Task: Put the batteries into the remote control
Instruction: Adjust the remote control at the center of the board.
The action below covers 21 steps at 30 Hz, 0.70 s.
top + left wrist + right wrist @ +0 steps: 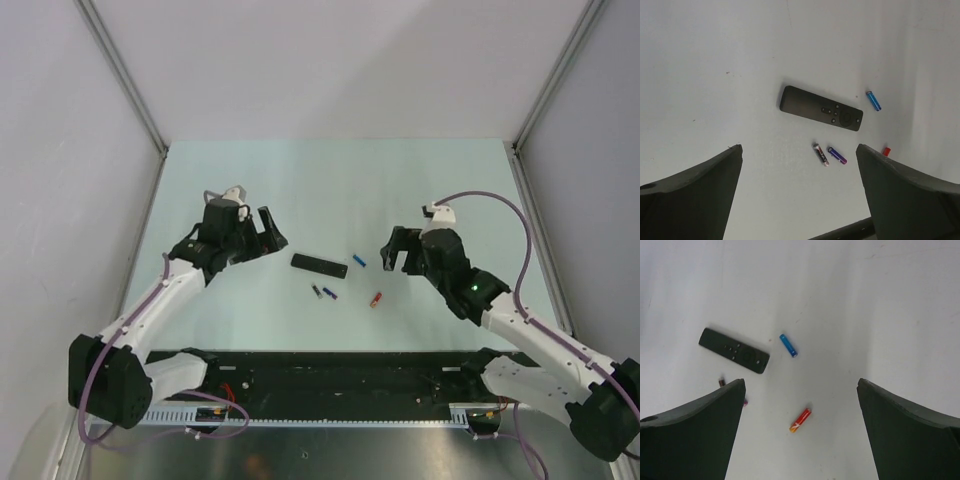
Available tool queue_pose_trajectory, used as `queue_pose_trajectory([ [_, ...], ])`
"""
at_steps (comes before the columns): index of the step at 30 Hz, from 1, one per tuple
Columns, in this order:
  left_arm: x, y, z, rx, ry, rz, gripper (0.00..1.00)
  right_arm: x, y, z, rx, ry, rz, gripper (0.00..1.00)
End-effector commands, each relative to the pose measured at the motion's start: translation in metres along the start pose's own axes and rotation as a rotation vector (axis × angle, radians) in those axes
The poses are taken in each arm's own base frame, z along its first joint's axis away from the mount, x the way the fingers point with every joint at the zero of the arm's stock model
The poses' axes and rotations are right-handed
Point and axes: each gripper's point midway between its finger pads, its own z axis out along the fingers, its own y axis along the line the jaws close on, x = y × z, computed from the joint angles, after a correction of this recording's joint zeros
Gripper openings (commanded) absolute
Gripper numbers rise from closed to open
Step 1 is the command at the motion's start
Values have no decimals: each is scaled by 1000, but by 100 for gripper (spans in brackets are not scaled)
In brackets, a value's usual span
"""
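The black remote control (319,265) lies flat at mid-table with its button side up (821,108) (734,350). Several batteries lie loose around it: a blue one (360,261) (788,345), a dark one (821,154), a purple one (837,155) and a red-orange one with a yellow end (800,420) (376,299). My left gripper (270,232) (799,150) hovers open to the left of the remote. Right of the batteries, my right gripper (395,250) (801,382) hangs open. Neither holds anything.
A black rail (330,375) with cabling runs along the table's near edge between the arm bases. Grey walls and metal frame posts (160,140) enclose the pale table (300,190) on three sides.
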Motion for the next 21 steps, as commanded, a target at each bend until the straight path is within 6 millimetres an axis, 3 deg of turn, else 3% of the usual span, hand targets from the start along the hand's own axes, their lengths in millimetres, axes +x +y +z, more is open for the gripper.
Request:
queue_pose_trajectory([
  [1,-9,5,7,-45,-36,-17,100,3,26,0,-59,-7,-67,98],
  [5,-16,7,17,-80,-34,-38,93,33,49,15,-113,91,-58,90],
  [8,-23,-6,25,-44,-8,31,93,46,57,23,-129,144,-16,86],
  [9,-32,-13,26,-35,-20,100,88,49,57,24,-125,154,-14,86],
  [15,-26,-28,40,-64,-3,359,85,46,52,20,-117,150,-34,88],
  [19,-27,-22,44,-119,-17,305,85,50,64,27,-159,162,-4,85],
  [21,-28,-12,47,-148,-18,251,76,55,76,29,-198,173,-2,78],
])
